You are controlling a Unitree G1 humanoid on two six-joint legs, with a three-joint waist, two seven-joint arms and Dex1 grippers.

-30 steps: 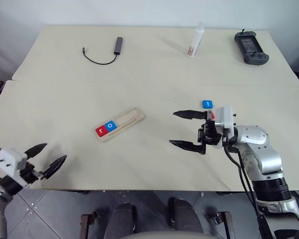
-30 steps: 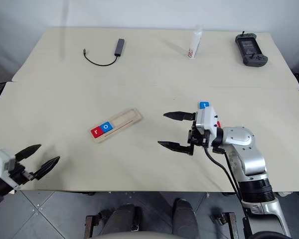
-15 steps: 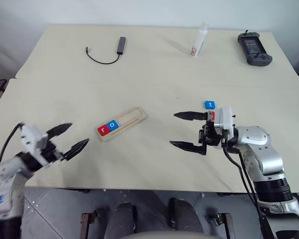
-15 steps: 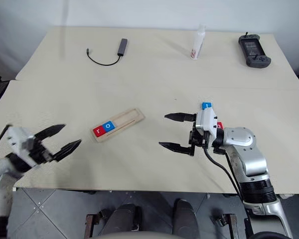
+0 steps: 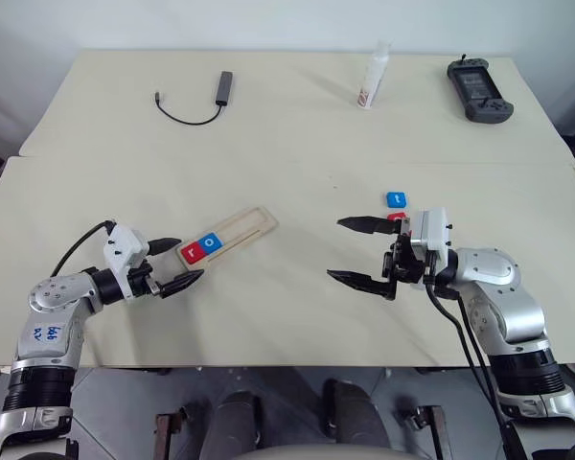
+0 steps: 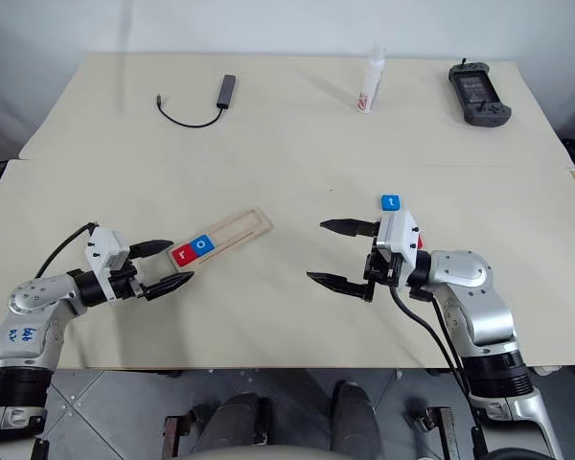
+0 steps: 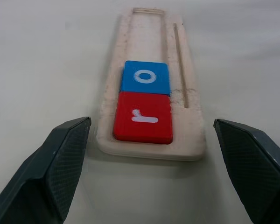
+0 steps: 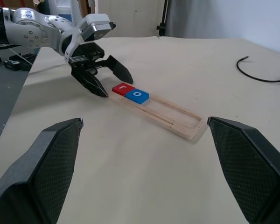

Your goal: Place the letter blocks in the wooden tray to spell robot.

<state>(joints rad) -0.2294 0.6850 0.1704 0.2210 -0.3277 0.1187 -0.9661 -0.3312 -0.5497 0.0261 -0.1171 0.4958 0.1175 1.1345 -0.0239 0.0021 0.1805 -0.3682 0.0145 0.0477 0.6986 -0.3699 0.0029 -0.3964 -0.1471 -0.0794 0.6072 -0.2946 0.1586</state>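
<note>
The wooden tray (image 5: 240, 230) lies slanted at the table's middle left. At its near end sit a red "r" block (image 5: 192, 253) and a blue "o" block (image 5: 211, 243), side by side. My left gripper (image 5: 178, 264) is open just off that end, pointing at the red block (image 7: 143, 117), with one finger on each side and touching nothing. My right gripper (image 5: 337, 249) hangs open and empty over the table to the right of the tray. Behind it lie a blue "t" block (image 5: 396, 199) and a red block (image 5: 396, 218), partly hidden by the gripper body.
A dark USB adapter with its cable (image 5: 226, 86) lies at the far left. A white bottle (image 5: 370, 79) stands far centre, with a black handheld controller (image 5: 478, 91) at the far right. A seam (image 5: 268, 159) runs across between the two tabletops.
My left gripper has come up from the near-left table edge and swung forward and right to the tray's near end. The right gripper has stayed put.
</note>
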